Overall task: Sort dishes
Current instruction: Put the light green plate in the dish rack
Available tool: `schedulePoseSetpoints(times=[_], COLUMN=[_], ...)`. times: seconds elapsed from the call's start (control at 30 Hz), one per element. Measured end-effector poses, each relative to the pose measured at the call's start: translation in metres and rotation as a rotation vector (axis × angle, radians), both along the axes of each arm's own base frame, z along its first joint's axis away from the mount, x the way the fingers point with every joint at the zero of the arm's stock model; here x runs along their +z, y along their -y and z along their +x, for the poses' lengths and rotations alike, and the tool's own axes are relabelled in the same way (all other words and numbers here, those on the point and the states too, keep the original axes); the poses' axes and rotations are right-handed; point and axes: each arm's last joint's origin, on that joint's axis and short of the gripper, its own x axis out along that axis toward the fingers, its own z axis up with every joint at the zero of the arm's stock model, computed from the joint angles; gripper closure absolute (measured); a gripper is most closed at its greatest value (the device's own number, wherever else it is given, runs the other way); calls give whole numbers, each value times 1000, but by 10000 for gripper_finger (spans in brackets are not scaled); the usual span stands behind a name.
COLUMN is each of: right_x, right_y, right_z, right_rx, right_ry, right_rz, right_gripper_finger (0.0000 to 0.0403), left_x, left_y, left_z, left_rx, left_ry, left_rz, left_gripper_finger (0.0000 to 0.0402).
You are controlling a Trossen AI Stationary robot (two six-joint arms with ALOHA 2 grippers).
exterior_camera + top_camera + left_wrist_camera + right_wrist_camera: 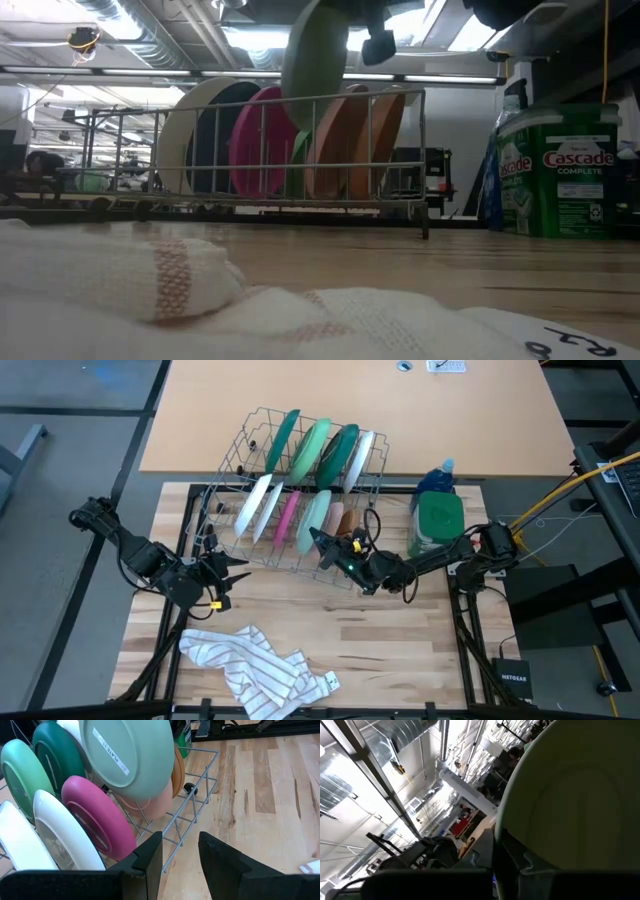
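Wooden tabletop [400,630] carries the rack [300,550]. Right gripper [322,545], clamped on the light green plate [127,757], should lower it into the rack, between the wires. Left gripper [180,865] waits parted.

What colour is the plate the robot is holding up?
Light green. The right gripper holds the plate; the left wrist view shows it best.

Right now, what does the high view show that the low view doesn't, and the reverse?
Only the high view shows both arms whole, the left hand waiting open beside the rack, and the rack's rear row of green plates. Only the low view shows the Cascade label on the green container. Both share the rack, the striped cloth and the light green plate lifted by the right hand.
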Motion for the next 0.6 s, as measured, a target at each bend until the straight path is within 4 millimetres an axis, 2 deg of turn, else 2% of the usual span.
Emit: schedulePoseSetpoints(times=[0.33, 0.6], right_x=[-13, -15], right_y=[2, 10], right_z=[4, 5], right_rx=[4, -17], right_ry=[-83, -104], right_rz=[61, 66], right_gripper_finger=[396, 396], left_x=[0, 0], left_y=[0, 0], left_z=[0, 0], left_rx=[0, 0], left_ry=[0, 0], left_rz=[0, 0], left_gripper_finger=[283, 283])
